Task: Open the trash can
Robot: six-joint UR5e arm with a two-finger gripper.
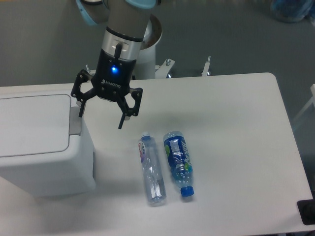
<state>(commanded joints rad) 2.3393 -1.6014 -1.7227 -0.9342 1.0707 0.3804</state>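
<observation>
The trash can (42, 142) is a large boxy white bin at the left of the table, its flat lid lying shut. A grey push tab (75, 119) sits on the lid's right edge. My gripper (100, 122) hangs open just right of that tab, nothing between its fingers. One fingertip (80, 116) is at the tab's upper edge; whether it touches cannot be told. The other fingertip (120, 127) is out over the table.
Two plastic bottles lie side by side on the white table (231, 128) right of the bin: a clear one (151, 168) and a blue-labelled one (178, 161) with a blue cap. A small dark object (307, 211) sits at the table's front right corner.
</observation>
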